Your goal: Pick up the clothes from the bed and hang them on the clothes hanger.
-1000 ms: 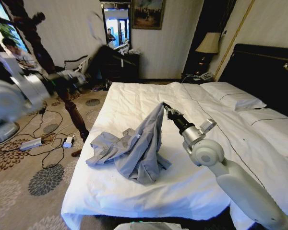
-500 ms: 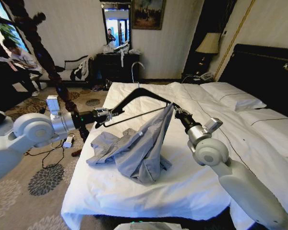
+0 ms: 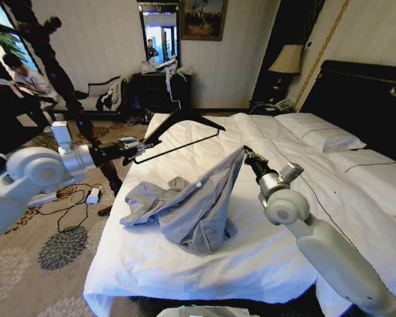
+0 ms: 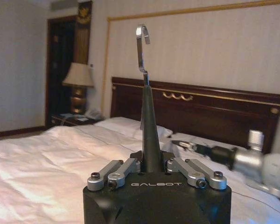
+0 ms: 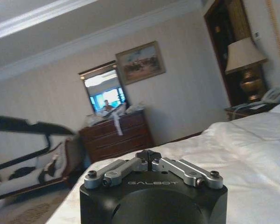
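Shirt (image 3: 198, 208) pinched by right gripper (image 3: 246, 152), lifted off bed (image 3: 185, 264); hanger (image 3: 181, 129) clamped in left gripper (image 3: 135, 144). Advised: collar kept taut, hanger end aimed inside.

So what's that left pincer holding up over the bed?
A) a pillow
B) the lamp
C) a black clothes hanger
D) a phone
C: the left pincer is clamped on a black clothes hanger, held above the bed while the right pincer lifts the grey-blue shirt.

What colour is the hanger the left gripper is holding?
Black, with a silver metal hook; the hanger in the left gripper shows best in the head view.
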